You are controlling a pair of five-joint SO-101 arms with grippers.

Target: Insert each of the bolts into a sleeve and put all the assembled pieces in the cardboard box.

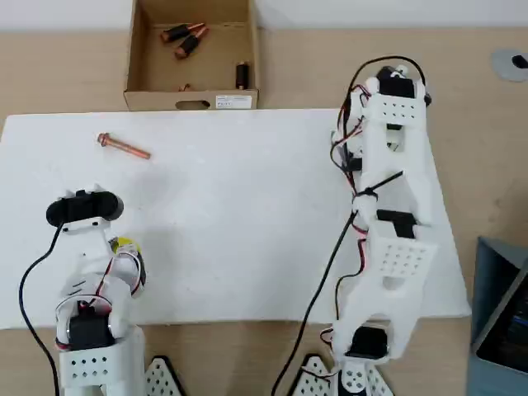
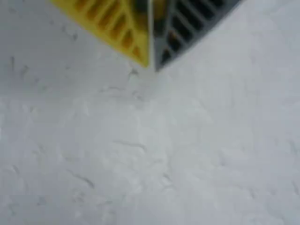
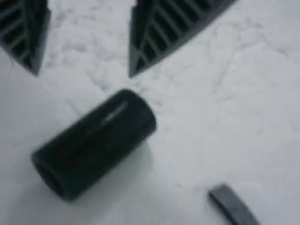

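A copper bolt [image 1: 124, 147] lies alone on the white mat [image 1: 239, 223], left of centre and near the cardboard box [image 1: 191, 97]. A black sleeve [image 3: 93, 145] lies on its side on the mat, just beyond the tips of my right gripper [image 3: 84, 71]. That gripper is open and its dark fingers [image 3: 154, 42] hold nothing. My left gripper [image 2: 151, 61] hangs close over bare mat, its yellow and grey fingers shut tip to tip with nothing between them. In the high view the left arm [image 1: 91, 272] stands at the lower left and the right arm [image 1: 392, 206] stretches along the mat's right side.
The box at the table's far edge holds several bolt-and-sleeve pieces [image 1: 186, 39]. A small dark grey strip [image 3: 232, 206] lies on the mat near the sleeve. A grey-blue container [image 1: 499, 313] stands off the mat at the right edge.
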